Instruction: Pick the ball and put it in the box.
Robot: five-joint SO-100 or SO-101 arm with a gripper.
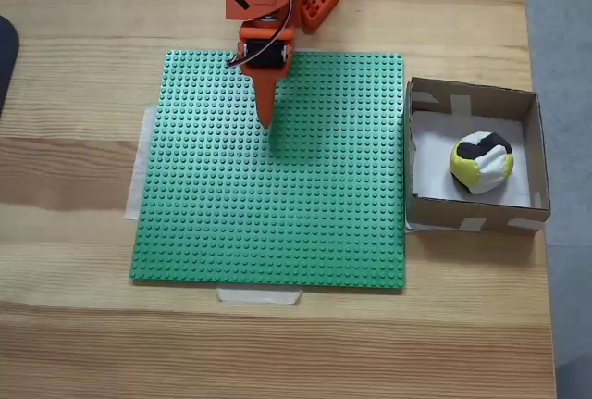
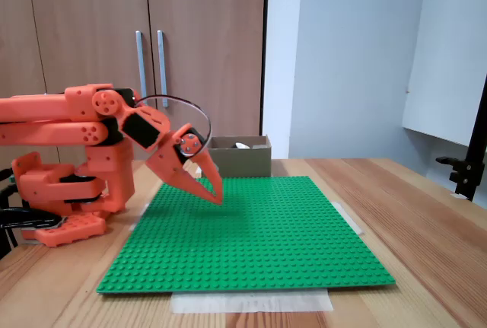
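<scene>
Wood bench [image 2: 426, 214]: pale planks, carries everything.
Tape strip [image 2: 251, 300]: pale, under the near edge of the baseplate in a fixed view.
Baseplate [image 2: 259, 229]: green, studded, flat on the bench, bare of objects.
Arm [image 2: 84, 126]: orange, folded low, base at the far end of the baseplate in a fixed view [image 1: 314, 1].
Gripper [image 2: 214, 193]: tips pointing down just above the baseplate, fingers together, nothing held; same in a fixed view [image 1: 266, 121].
Box [image 1: 533, 154]: brown cardboard, white floor, just beside the baseplate's right edge.
Ball [image 1: 481, 162]: yellow, white, black; inside the box, resting on its floor.
Cupboard doors [image 2: 152, 39]: wood, behind the bench.
</scene>
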